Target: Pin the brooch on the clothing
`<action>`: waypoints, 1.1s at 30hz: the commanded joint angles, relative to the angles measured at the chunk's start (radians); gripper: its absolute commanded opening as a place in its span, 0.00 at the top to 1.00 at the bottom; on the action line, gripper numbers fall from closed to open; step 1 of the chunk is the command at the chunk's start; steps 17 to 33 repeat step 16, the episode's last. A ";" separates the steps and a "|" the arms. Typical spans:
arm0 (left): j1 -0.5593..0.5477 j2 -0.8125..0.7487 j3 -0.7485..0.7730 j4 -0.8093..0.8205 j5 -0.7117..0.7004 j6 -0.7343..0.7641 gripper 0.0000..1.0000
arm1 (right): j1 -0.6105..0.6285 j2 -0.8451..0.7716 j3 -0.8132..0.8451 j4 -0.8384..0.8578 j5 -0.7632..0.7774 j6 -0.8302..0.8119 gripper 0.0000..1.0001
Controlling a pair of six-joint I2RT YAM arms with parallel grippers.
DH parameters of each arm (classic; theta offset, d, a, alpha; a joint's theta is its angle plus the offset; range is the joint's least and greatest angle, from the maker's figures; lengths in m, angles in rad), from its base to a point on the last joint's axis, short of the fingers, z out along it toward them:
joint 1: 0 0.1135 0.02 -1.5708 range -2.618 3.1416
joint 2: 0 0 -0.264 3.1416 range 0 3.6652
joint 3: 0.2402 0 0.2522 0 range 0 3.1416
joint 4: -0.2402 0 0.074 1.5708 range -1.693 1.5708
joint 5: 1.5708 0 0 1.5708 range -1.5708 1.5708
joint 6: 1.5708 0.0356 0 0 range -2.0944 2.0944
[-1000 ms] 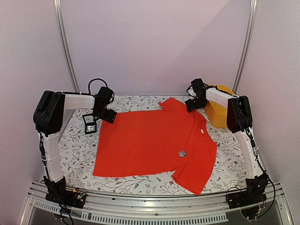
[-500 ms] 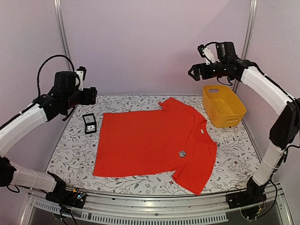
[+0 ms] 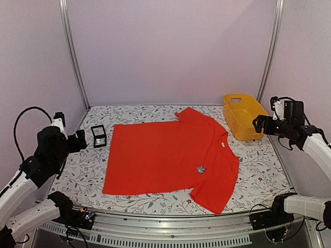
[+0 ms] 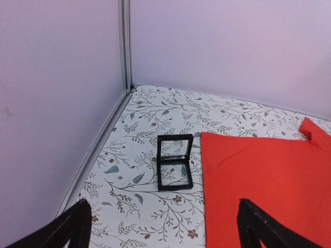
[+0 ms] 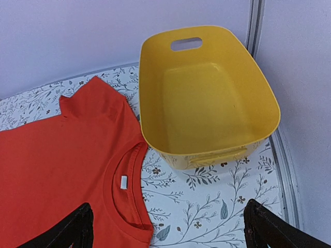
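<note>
The clothing (image 3: 165, 155), a red-orange T-shirt, lies flat across the middle of the table, neck towards the right. The brooch (image 3: 201, 169), a tiny silvery cluster, sits on the shirt's chest near its right side. My left gripper (image 3: 79, 140) hovers at the table's left edge, open and holding nothing. In the left wrist view its fingers (image 4: 72, 230) straddle bare tablecloth and the shirt's hem (image 4: 269, 175). My right gripper (image 3: 257, 125) hangs open at the right edge. In the right wrist view its fingers (image 5: 264, 227) frame the shirt's collar (image 5: 121, 191). The brooch is outside both wrist views.
A small black display box (image 3: 99, 136) lies open left of the shirt, ahead of the left gripper (image 4: 174, 162). A yellow plastic basket (image 3: 232, 101) stands at the back right, close beside the collar (image 5: 155, 103). Metal frame posts (image 3: 72, 51) rise at the back corners.
Both arms have pulled back from the table's far side, up and then down to its left and right edges. Both grippers opened wider. Shirt, brooch, box and basket have not moved.
</note>
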 commanded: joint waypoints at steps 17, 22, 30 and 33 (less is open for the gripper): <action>0.000 -0.114 -0.085 -0.009 -0.187 -0.082 0.00 | -0.018 -0.308 -0.440 0.291 0.027 0.249 0.01; 0.000 -0.114 -0.085 -0.009 -0.187 -0.082 0.00 | -0.018 -0.308 -0.440 0.291 0.027 0.249 0.01; 0.000 -0.114 -0.085 -0.009 -0.187 -0.082 0.00 | -0.018 -0.308 -0.440 0.291 0.027 0.249 0.01; 0.000 -0.114 -0.085 -0.009 -0.187 -0.082 0.00 | -0.018 -0.308 -0.440 0.291 0.027 0.249 0.01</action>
